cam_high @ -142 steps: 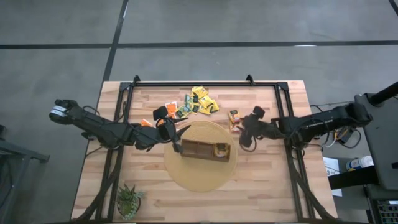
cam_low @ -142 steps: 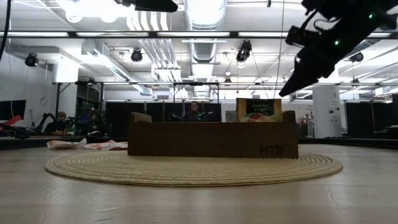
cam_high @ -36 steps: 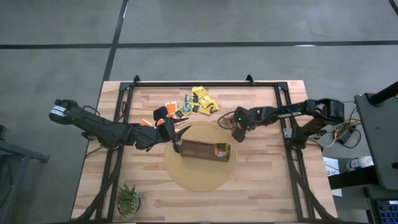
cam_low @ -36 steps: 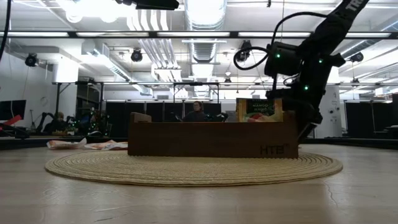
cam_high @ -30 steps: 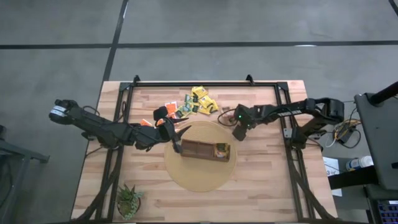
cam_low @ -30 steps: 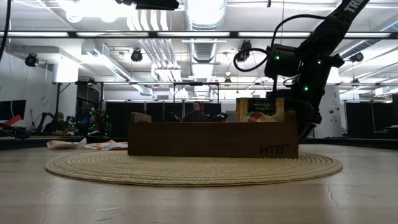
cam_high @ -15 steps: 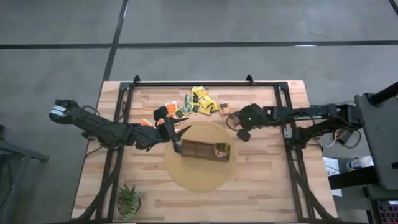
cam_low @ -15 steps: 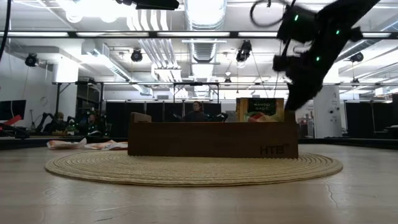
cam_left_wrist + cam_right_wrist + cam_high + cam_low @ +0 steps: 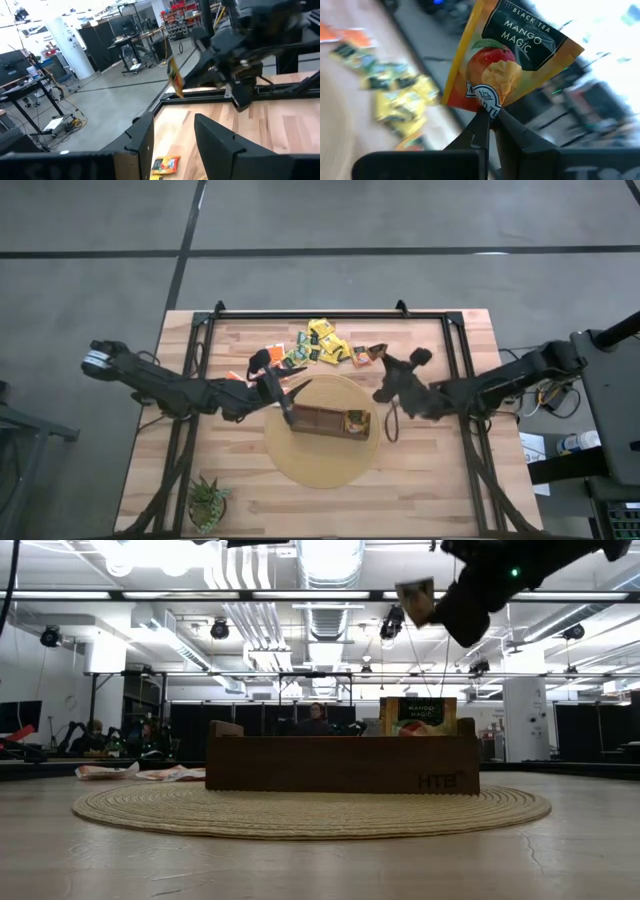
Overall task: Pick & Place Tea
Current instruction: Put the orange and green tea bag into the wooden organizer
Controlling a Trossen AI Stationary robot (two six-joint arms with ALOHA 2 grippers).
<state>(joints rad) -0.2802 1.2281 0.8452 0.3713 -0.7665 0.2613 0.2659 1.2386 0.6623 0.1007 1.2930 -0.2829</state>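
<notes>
Seen level from the near edge, the pale wooden worktop (image 9: 320,860) carries a round woven mat (image 9: 310,808), and on the mat stands the long dark-brown compartmented box (image 9: 342,764) with one mango tea sachet (image 9: 417,715) upright in its right-end compartment. From above, the left hand (image 9: 283,395) hangs over the box's left end, its fingers parted with nothing between them. The right hand (image 9: 385,380) is in the air beyond the mat's right rim, fingers pinched together on the bottom corner of a Mango Magic black-tea sachet (image 9: 507,60), lifted well clear of the wood. Toward the far edge lies the loose pile of tea sachets (image 9: 318,345), yellow, orange and dark, with another orange sachet (image 9: 373,354) just to its right. A small green potted plant (image 9: 208,502) sits at the near left corner. Beyond the worktop opens a large workshop with ceiling lights, ducts, dark partitions and a person (image 9: 316,720) seated in the distance.
</notes>
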